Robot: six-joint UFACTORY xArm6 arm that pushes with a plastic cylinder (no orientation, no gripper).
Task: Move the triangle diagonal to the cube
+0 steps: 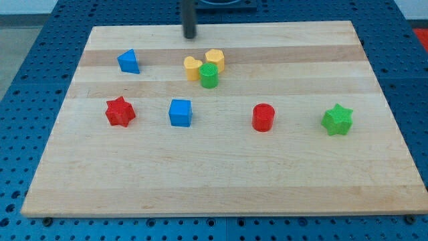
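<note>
A blue triangle (128,61) lies near the board's upper left. A blue cube (180,112) lies below and to the right of it, left of the board's centre. My tip (190,35) stands near the top edge of the board, to the right of and above the triangle, well apart from both blocks and just above the yellow blocks.
A yellow heart (192,67), a yellow hexagon (215,59) and a green cylinder (209,76) cluster together at upper centre. A red star (120,111) lies left of the cube. A red cylinder (263,117) and a green star (337,120) lie to the right. The wooden board (221,187) rests on a blue pegboard.
</note>
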